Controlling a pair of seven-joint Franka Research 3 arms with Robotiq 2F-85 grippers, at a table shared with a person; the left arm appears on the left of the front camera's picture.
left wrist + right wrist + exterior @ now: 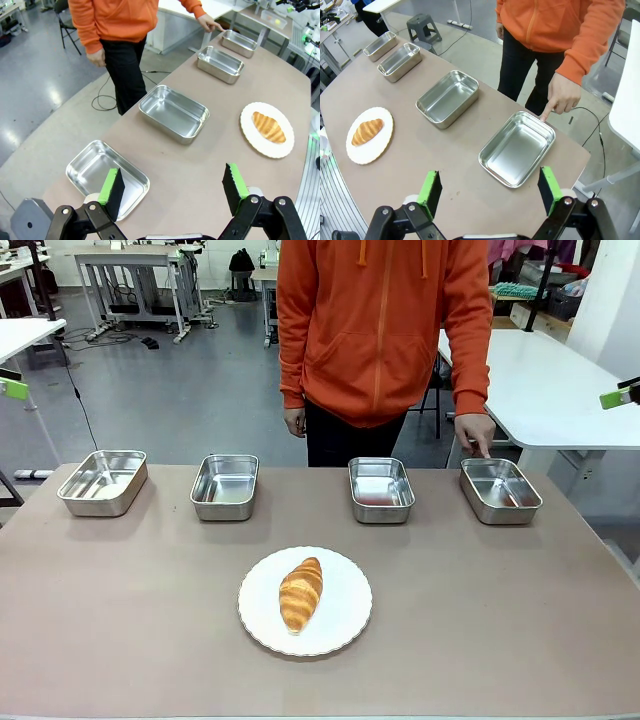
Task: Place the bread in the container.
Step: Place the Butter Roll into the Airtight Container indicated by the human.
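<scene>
Near the middle of the brown table (120,620), you see the golden-brown, croissant-shaped bread (301,593) lying on a round white plate (345,625). Along the far side, four shiny rectangular steel trays (224,502) stand in a row; the person's hand (475,432) points a fingertip at the far rim of the rightmost container (500,512). Your left gripper (172,182) hangs above the table's left end, jaws wide apart and holding nothing; your right gripper (488,182) gapes likewise over the right end
</scene>
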